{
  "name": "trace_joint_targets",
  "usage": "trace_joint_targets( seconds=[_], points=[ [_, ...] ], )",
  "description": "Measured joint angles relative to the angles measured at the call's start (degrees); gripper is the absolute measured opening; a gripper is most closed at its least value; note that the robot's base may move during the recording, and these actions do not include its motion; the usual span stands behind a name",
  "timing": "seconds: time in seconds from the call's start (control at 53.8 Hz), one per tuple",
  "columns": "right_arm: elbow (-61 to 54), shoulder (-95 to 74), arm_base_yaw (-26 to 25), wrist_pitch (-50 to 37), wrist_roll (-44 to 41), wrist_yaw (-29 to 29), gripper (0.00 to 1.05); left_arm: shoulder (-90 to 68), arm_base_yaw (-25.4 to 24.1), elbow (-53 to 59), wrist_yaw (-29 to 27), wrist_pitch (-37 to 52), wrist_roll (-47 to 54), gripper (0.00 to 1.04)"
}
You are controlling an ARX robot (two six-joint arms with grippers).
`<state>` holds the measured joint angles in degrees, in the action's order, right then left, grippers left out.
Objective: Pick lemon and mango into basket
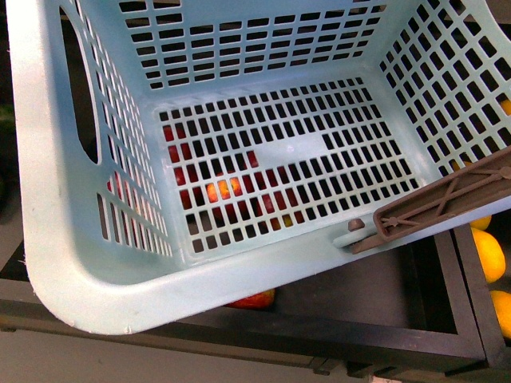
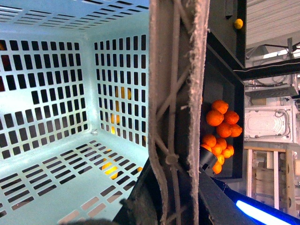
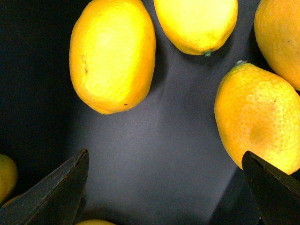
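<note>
The pale mint basket (image 1: 263, 263) fills the front view, lifted and tilted, with nothing inside it. My left gripper (image 2: 173, 197) is shut on the basket's brown ribbed handle (image 2: 176, 93). My right gripper (image 3: 166, 187) is open over a dark crate floor, with nothing between its fingers (image 3: 61, 187). Several yellow oval lemons lie just ahead of it: one lemon (image 3: 112, 54) to one side, another (image 3: 258, 117) close to the other finger, a third (image 3: 197, 23) beyond. I cannot make out the mango in any view.
Red and orange fruit (image 1: 223, 190) shows through the basket's floor slots, lying in a black crate (image 1: 399, 319) below. Yellow fruit (image 1: 489, 254) sits at the right edge of the front view. A pile of tangerines (image 2: 220, 126) lies in a black bin beside the basket.
</note>
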<state>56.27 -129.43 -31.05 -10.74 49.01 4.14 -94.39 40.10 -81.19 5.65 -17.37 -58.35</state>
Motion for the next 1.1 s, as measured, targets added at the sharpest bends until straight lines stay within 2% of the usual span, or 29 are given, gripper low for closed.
trace_joint_targets(
  seconds=[0.483, 1.097],
  points=[
    [9.8, -5.2, 0.7, 1.9, 5.5, -0.7, 0.96, 0.0, 0.0, 0.0, 0.0, 0.0, 0.0, 0.07],
    [21.7, -12.7, 1.5, 5.6, 5.2, 0.3, 0.96, 0.0, 0.0, 0.0, 0.0, 0.0, 0.0, 0.07]
  ],
)
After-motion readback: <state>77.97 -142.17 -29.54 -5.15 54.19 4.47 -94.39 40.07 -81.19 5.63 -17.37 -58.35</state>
